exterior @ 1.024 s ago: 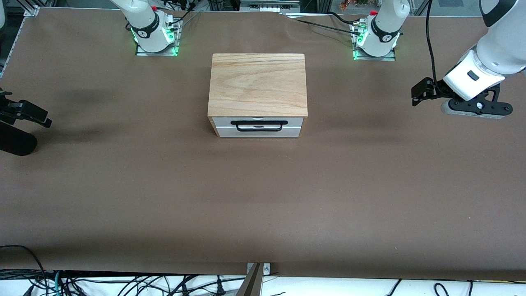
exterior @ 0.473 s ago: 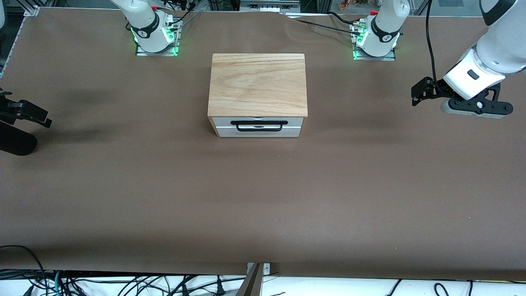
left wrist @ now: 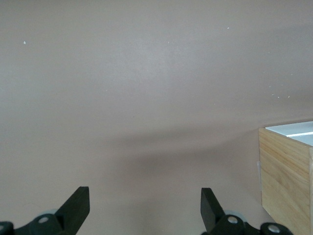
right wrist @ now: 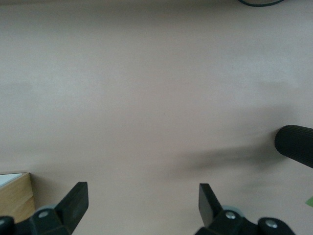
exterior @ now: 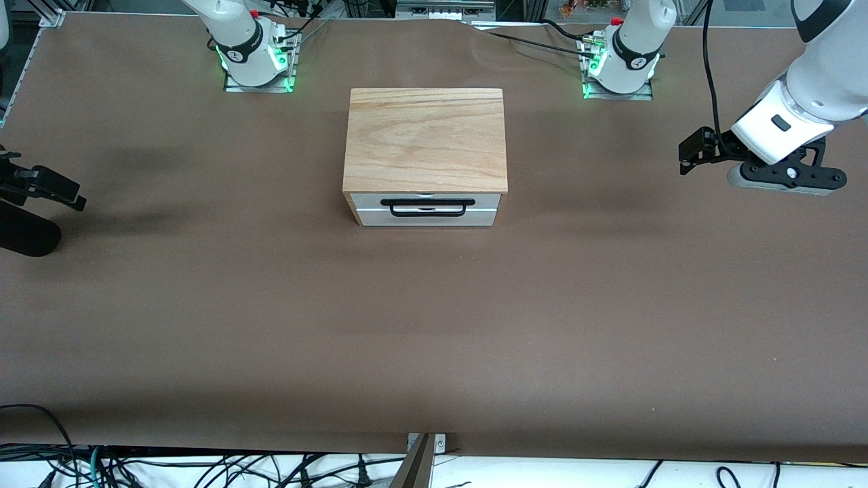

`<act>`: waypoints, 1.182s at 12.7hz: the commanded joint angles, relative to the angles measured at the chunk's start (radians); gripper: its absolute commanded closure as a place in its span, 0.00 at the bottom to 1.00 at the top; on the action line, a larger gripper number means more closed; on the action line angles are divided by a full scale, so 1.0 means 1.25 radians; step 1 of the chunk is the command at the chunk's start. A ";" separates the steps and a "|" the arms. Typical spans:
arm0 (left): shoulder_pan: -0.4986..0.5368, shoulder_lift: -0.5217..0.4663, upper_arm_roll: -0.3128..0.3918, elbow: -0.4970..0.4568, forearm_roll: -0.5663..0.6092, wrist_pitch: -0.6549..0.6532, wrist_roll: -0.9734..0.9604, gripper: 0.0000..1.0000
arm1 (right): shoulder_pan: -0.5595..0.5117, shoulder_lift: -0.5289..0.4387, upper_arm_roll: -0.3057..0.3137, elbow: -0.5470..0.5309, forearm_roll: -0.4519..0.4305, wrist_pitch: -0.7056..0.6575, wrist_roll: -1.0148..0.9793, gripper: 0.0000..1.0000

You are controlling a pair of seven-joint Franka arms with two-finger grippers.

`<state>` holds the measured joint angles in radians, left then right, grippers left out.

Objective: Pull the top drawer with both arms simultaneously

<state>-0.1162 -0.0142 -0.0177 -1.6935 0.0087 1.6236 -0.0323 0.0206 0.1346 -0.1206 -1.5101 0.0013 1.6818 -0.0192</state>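
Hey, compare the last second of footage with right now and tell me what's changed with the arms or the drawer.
Nothing. The left gripper, over the table at the left arm's end, stayed where it was. Nothing was grasped or released. The right gripper hangs where it was over the right arm's end, both grippers' fingers stay open, and the top drawer is still shut, its handle untouched.
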 commanded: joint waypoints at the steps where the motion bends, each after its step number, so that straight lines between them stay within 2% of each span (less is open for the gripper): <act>1: -0.005 0.000 0.001 0.016 0.016 -0.015 -0.009 0.00 | -0.009 -0.005 0.008 0.001 -0.005 -0.010 -0.012 0.00; 15: -0.006 0.011 0.001 0.021 0.016 -0.035 -0.004 0.00 | -0.009 -0.005 0.008 0.001 -0.005 -0.008 -0.008 0.00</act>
<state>-0.1164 -0.0077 -0.0177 -1.6935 0.0087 1.6111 -0.0323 0.0206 0.1353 -0.1206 -1.5101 0.0013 1.6815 -0.0192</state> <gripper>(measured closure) 0.000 0.000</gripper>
